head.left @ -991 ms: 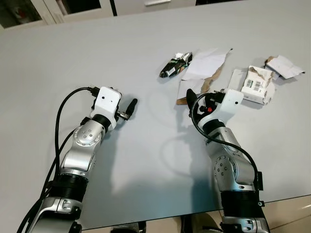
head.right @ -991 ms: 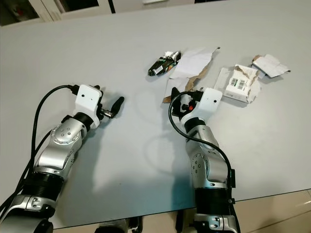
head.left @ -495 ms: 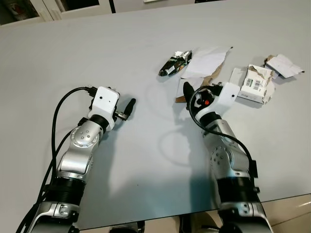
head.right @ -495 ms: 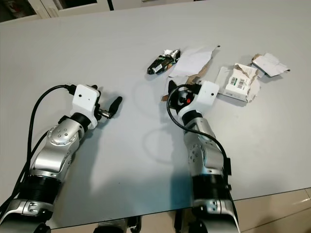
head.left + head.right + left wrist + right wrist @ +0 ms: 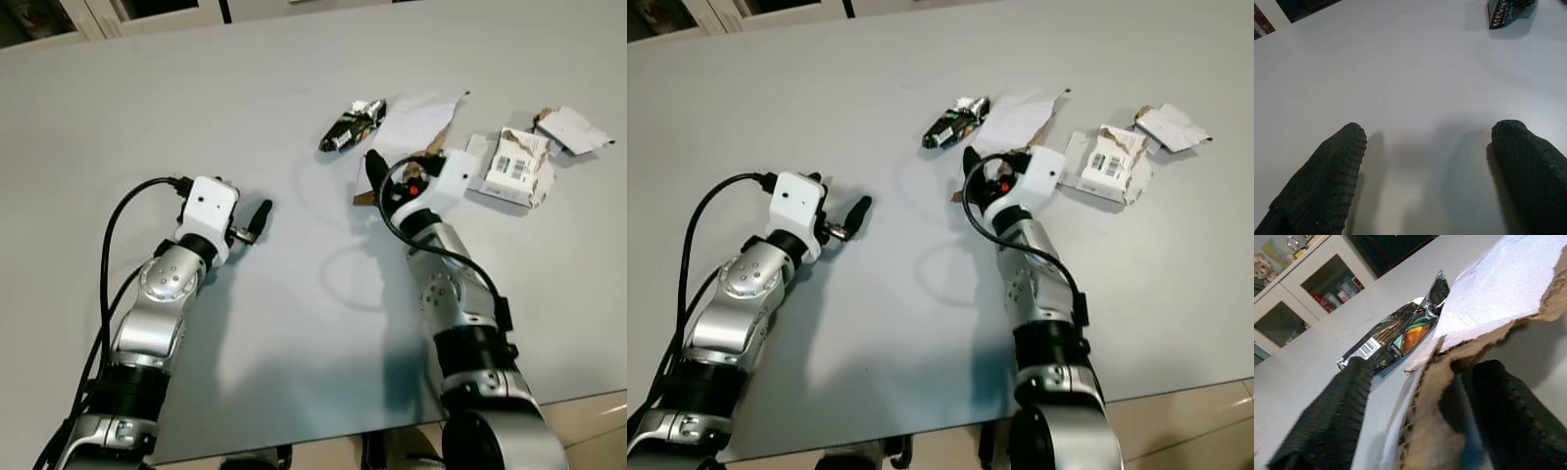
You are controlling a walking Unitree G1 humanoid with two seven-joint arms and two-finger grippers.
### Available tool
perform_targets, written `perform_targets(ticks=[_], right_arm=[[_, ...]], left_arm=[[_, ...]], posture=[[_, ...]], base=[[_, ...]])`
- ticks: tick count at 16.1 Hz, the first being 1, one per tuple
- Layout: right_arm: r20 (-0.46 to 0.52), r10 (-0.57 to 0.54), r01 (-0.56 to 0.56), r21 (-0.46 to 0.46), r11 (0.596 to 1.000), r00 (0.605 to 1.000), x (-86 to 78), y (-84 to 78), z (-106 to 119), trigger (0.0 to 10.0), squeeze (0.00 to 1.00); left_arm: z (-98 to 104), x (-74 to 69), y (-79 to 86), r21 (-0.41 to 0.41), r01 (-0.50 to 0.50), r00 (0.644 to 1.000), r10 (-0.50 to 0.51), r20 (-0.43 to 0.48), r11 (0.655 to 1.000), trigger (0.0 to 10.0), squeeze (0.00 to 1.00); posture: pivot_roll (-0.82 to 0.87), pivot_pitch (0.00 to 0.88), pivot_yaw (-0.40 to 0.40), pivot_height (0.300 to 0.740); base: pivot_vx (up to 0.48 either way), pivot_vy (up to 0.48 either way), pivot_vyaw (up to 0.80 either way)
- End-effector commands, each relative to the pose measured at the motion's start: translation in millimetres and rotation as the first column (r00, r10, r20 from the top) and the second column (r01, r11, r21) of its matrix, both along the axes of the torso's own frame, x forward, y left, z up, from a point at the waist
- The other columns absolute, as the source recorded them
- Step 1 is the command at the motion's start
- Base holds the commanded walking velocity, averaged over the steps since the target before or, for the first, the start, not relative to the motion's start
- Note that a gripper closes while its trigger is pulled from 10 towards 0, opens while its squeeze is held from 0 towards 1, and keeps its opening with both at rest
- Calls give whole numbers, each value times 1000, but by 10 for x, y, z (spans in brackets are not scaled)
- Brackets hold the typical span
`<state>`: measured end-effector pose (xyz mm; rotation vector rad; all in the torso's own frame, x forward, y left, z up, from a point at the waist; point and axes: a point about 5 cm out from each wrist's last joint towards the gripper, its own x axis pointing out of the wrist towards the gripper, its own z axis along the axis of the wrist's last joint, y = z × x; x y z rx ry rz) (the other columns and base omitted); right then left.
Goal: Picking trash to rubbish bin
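Trash lies on the grey table [image 5: 196, 108]: a torn white and brown cardboard piece [image 5: 416, 125], a dark snack wrapper [image 5: 350, 127], a crumpled box with a barcode [image 5: 516, 166] and a folded cardboard scrap [image 5: 573, 129]. My right gripper [image 5: 390, 176] is open at the near edge of the torn cardboard. In the right wrist view that brown edge [image 5: 1449, 382] sits between the two fingers, with one finger [image 5: 1332, 426] on the wrapper [image 5: 1396, 335] side. My left gripper [image 5: 1425, 171] is open over bare table, well short of the wrapper [image 5: 1508, 10].
White cabinets with glass doors [image 5: 1298, 298] stand beyond the far edge of the table. The table's near edge [image 5: 323, 441] runs just in front of my body, with tan floor [image 5: 588, 416] at the lower right.
My right arm has reached forward, so its fingers now straddle the near edge of the torn cardboard. The left arm has stayed where it was.
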<state>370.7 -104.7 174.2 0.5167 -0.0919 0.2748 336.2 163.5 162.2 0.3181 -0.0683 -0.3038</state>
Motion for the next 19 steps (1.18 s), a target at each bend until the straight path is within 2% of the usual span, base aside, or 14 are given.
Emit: perform_targets(ticks=[1, 14, 19], right_arm=[[-41, 16, -15, 21, 1000, 999, -6, 33, -110, 0, 0], [-47, 42, -41, 28, 999, 998, 12, 130, -201, 0, 0], [-50, 24, -23, 24, 999, 998, 4, 97, -227, 0, 0]], left_arm=[[-115, -42, 46, 15, -16, 998, 17, -53, 1000, 10000, 0], [-139, -84, 48, 16, -19, 997, 21, -69, 1000, 10000, 0], [-144, -87, 36, 15, -18, 997, 19, -74, 1000, 10000, 0]], posture=[[320, 311, 51, 740], [321, 320, 47, 740], [318, 320, 50, 740]], base=[[0, 0, 0], [0, 0, 0], [0, 0, 0]])
